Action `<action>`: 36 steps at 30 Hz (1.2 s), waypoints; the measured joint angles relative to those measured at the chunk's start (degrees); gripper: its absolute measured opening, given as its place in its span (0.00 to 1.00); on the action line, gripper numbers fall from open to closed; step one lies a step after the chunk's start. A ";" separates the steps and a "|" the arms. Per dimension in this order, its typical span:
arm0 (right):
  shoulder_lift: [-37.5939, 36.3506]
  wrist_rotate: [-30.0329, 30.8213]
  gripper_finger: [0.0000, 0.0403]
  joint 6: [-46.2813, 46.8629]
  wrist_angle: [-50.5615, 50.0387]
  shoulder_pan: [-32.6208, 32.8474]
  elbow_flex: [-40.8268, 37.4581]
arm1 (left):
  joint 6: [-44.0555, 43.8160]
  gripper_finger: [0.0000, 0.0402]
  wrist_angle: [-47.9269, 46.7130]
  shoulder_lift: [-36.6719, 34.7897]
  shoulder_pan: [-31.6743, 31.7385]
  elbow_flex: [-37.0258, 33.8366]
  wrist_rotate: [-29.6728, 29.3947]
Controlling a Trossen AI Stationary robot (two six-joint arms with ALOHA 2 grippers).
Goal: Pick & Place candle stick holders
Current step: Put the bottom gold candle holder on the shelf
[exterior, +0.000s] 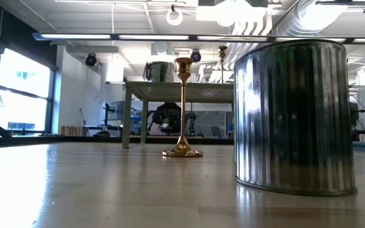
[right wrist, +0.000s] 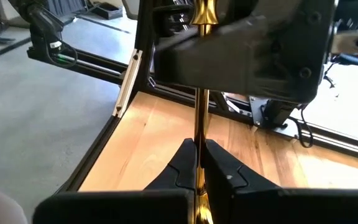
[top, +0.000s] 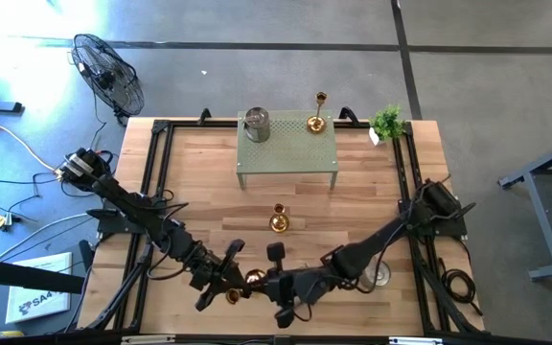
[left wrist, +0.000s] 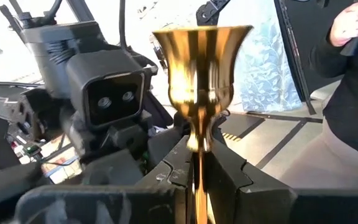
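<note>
A gold candle stick holder point(top: 251, 280) hangs between my two grippers near the table's near edge. My left gripper point(top: 222, 280) and my right gripper point(top: 278, 284) are both shut on its thin stem. Its cup point(left wrist: 201, 61) shows in the left wrist view. A second gold holder point(top: 278, 221) stands on its round base mid-table; it also shows in the low view point(exterior: 182, 107). A third gold holder point(top: 317, 119) and a silver-grey holder point(top: 257, 125) stand on the green perforated stand point(top: 290, 153). Another silver-grey holder point(exterior: 291, 114) stands close to the low camera. My left gripper pinches the gold holder's stem point(left wrist: 197, 163) between its two fingers, just below the cup. The fingers lie across the stem. The holder is clear of the table. My right gripper pinches the same stem point(right wrist: 199, 149) between its two fingers, farther from the cup than my left gripper's hold. Its fingers lie across the stem.
A small green potted plant point(top: 387, 122) stands at the table's far right corner. A floor fan point(top: 109, 71) stands beyond the far left corner. A person point(left wrist: 353, 93) stands at the table's near side. Bare wood lies on the left half of the table.
</note>
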 joint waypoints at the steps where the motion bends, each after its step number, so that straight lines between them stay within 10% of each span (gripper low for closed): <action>1: 0.00 0.80 0.01 -0.06 0.00 0.44 0.00 | -0.02 0.08 0.00 0.00 -0.02 0.02 0.00; 36: 0.00 5.94 0.00 0.07 -1.63 3.58 0.00 | 3.90 0.08 -1.01 0.02 0.04 0.02 1.27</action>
